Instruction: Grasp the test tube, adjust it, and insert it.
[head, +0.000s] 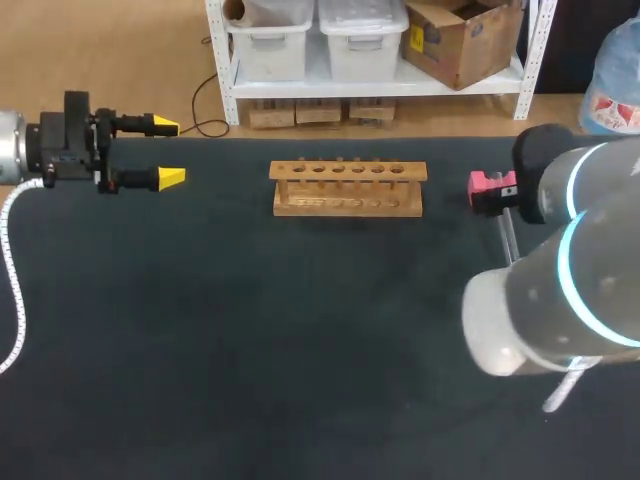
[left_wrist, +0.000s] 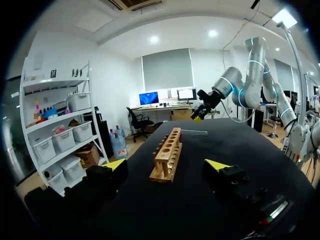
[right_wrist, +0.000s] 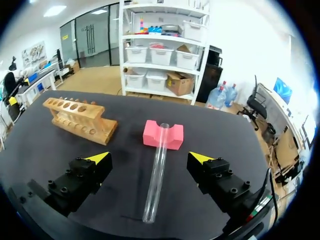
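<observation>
- My right pincer (right_wrist: 150, 158) is open, with its two yellow tips wide apart. The test tube (right_wrist: 156, 172) lies between them, but neither tip touches it.
- The test tube lies tilted, with its near end on the black table (head: 250, 350). Its far end rests in the groove of a pink foam block (right_wrist: 163, 135) just ahead of my right pincer. In the head view the tube is at the right of the frame and mostly hidden under my right arm (head: 570, 260).
- I judge that the task is at its very beginning. The tube is not yet grasped, so grasping, adjusting and inserting are all left to do.
- The wooden rack (head: 347, 187) stands in the upper middle of the head view, well apart from the tube and the block. It has one row of holes on top, and all of those I can see are empty.
- The tube itself looks clear, and I see nothing inside it.
- My left pincer (head: 166, 152) is in the upper left of the head view, far from the tube. It is also open and holds nothing, and it points along the table toward the rack.
</observation>
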